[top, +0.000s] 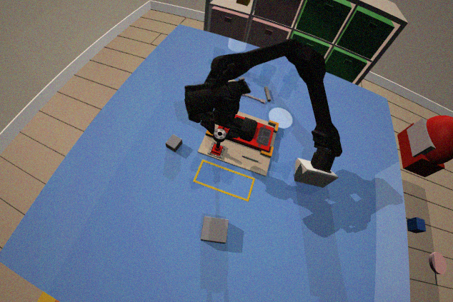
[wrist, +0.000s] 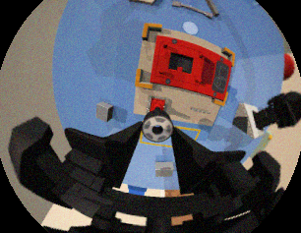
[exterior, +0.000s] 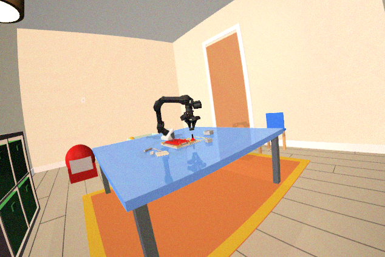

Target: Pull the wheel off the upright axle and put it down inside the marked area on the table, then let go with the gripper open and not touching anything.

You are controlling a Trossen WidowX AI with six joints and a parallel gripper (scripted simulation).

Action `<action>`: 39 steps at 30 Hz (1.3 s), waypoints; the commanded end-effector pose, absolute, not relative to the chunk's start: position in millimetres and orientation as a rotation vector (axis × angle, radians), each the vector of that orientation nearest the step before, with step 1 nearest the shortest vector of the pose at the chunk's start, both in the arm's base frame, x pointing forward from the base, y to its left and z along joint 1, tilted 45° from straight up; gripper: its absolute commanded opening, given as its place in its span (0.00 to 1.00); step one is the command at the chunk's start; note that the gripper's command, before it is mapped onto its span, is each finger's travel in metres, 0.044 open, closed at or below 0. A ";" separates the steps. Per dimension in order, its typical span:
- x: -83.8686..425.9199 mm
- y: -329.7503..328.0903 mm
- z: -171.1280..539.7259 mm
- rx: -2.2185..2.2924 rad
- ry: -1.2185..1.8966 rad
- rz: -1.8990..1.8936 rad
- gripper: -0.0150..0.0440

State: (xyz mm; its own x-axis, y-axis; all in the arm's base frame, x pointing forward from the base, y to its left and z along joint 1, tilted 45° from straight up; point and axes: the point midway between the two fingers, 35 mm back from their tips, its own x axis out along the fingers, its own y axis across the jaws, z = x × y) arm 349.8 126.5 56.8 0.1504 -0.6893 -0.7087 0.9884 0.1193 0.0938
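Observation:
My gripper (top: 219, 133) (exterior: 191, 129) (wrist: 156, 127) is shut on the wheel (top: 216, 134) (wrist: 149, 131), a small grey ring with a dark hub, seen at the fingertips. The upright black axle (top: 218, 143) (exterior: 192, 136) stands on a small red base (top: 216, 150) (wrist: 157, 103) at the edge of the pale board. In the exterior view a gap shows between the fingertips and the axle's top, so the wheel is above it and off it. The marked area (top: 198, 170) (wrist: 154, 144), a yellow outline, lies on the table beside the board, with nothing in it.
The pale board (top: 256, 165) (wrist: 187, 109) also carries a red panel (top: 252, 137) (wrist: 192, 85) between orange corner pieces. A small grey block (top: 173, 143) (wrist: 104, 111) stands to the left in the top view. A larger grey block (top: 214, 229) (wrist: 163, 168) stands beyond the marked area.

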 end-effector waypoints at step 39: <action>294.9 157.6 -43.0 0.646 0.586 -1.338 0.25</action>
State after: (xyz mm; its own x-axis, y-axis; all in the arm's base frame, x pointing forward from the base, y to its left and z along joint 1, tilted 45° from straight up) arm 292.6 169.1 -31.7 0.1457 -0.6784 -0.7201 0.9892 0.1103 0.0963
